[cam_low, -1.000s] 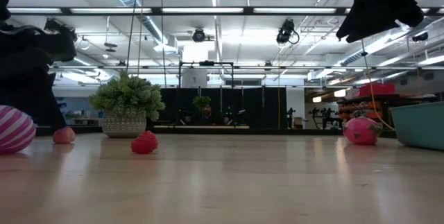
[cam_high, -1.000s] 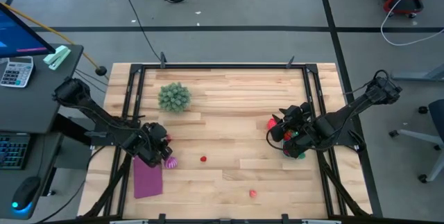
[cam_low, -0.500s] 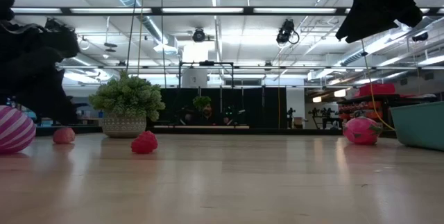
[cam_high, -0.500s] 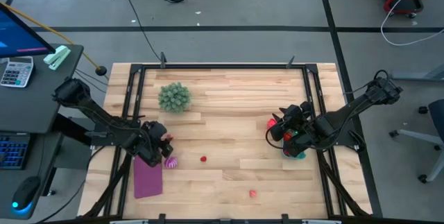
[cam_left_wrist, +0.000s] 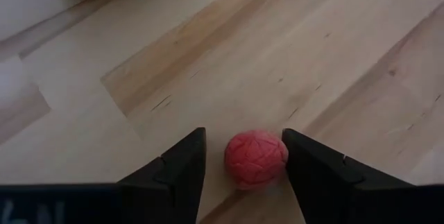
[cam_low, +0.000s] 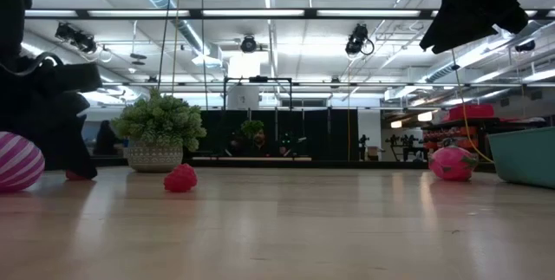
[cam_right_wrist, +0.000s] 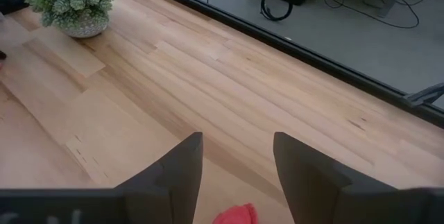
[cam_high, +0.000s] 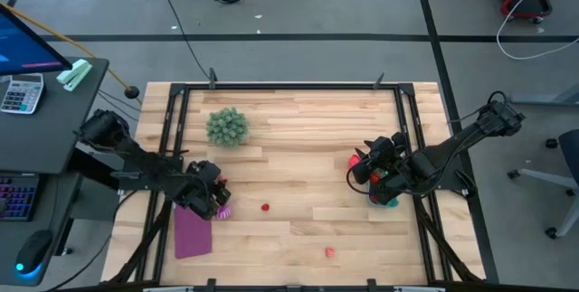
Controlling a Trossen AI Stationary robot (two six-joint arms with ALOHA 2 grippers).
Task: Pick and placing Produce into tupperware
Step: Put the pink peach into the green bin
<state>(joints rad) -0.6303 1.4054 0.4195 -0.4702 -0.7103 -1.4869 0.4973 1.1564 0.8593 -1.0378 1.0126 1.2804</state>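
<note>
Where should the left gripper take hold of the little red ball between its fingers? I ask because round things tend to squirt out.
Across its widest middle, coming down at a slant from above. The small red ball lies loose on the wooden table, round with a crackled skin and no stem to grab. The left gripper is open and already straddles it, one finger each side, so closing there should probably centre it.

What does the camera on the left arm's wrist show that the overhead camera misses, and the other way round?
Only the left wrist view shows the left pincer open, its fingers on either side of a small red fruit piece lying on the wood.

Only the high view shows the whole scene: the right pincer near the teal tupperware, the purple mat, and two other red pieces.

Both show the wooden table and the green plant ball, though the wrist view catches only the edge of its pot.
</note>
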